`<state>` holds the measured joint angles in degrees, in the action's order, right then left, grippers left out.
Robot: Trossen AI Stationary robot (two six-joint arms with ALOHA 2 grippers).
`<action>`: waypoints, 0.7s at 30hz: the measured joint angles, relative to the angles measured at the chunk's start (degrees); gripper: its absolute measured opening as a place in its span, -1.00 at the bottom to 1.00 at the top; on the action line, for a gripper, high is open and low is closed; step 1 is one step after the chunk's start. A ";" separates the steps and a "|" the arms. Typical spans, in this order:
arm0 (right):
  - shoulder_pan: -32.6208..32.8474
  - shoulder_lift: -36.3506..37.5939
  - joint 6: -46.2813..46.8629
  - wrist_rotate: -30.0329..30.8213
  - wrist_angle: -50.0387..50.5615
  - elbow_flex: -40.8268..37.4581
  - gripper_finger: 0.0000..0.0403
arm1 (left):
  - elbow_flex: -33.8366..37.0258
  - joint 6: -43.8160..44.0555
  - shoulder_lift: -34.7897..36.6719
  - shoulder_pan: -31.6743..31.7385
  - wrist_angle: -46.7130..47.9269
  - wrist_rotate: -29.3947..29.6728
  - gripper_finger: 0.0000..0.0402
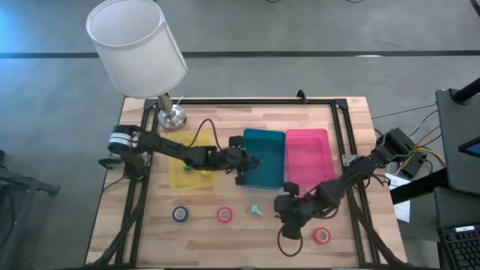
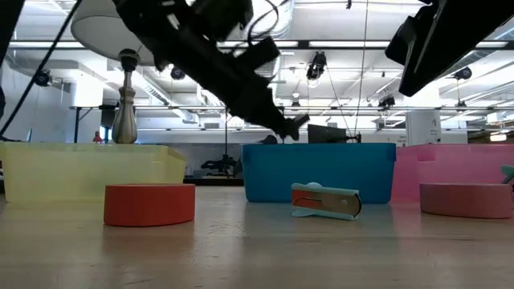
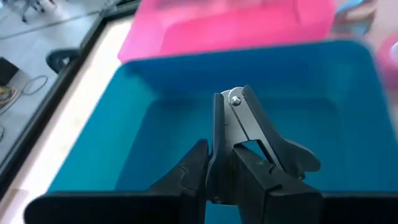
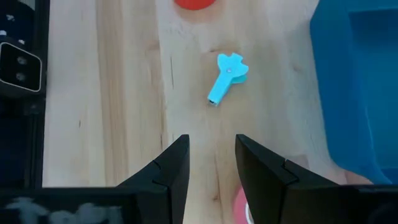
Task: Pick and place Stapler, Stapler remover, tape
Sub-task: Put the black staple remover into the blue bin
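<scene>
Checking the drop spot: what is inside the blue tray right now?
The blue tray shows only bare floor. The left jaws hold a black staple remover above it; the patch under them is hidden.

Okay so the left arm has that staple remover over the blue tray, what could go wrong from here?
1. The left pincer pinches the black staple remover only at one end; it may swing or slip before release.
2. It hangs near the teal tray's left edge in the high view, so a drop might clip the rim.
3. The right pincer hovers open near the light-blue staple remover, close to the left arm's path.
</scene>
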<state>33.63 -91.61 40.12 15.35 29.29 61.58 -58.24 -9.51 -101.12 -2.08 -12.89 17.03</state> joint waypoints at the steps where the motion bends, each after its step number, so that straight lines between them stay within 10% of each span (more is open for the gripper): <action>1: 0.00 0.00 0.00 0.06 -0.03 0.00 -0.39 | -0.29 -0.24 -0.85 0.27 -0.15 -0.02 -0.70; 21: 0.00 -0.39 4.72 2.83 -2.66 -0.11 -0.39 | -3.01 -0.93 -5.38 2.90 4.56 -2.36 -0.70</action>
<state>33.63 -92.01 44.84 18.17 26.63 61.47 -61.25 -10.44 -106.50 0.81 -8.33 14.67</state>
